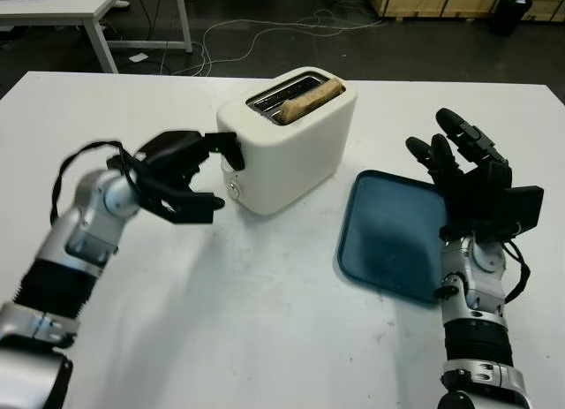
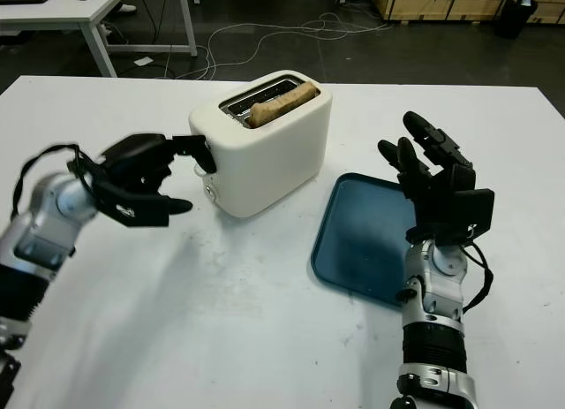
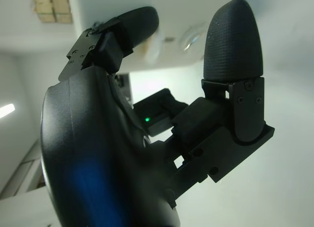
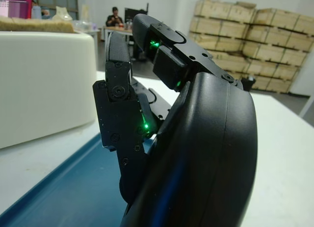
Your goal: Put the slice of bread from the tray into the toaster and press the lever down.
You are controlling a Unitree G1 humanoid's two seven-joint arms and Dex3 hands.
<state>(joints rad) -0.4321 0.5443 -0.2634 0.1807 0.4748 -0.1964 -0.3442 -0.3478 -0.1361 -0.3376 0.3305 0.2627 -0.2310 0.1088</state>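
The slice of bread [image 1: 308, 101] already sits in the slot of the white toaster [image 1: 291, 148], with its top edge poking out. Its long side runs along the slot, from near left to far right. The blue tray [image 1: 388, 237] on the right of the desk [image 1: 265, 321] has nothing on it.

The left hand [image 1: 181, 184] is at the near left end of the toaster, and it holds nothing. One of its fingers [image 1: 225, 149] reaches to the lever on that end, touching it or just above it. A second finger sits lower, near the desk, so the hand is open wide like a mouth.

The lever lies just to the right of the left hand, so this hand looks like the one to push it down. The push likely goes straight down the end of the toaster.

The right hand [image 1: 468, 175] is up over the right edge of the tray, open and holding nothing, well apart from the lever.
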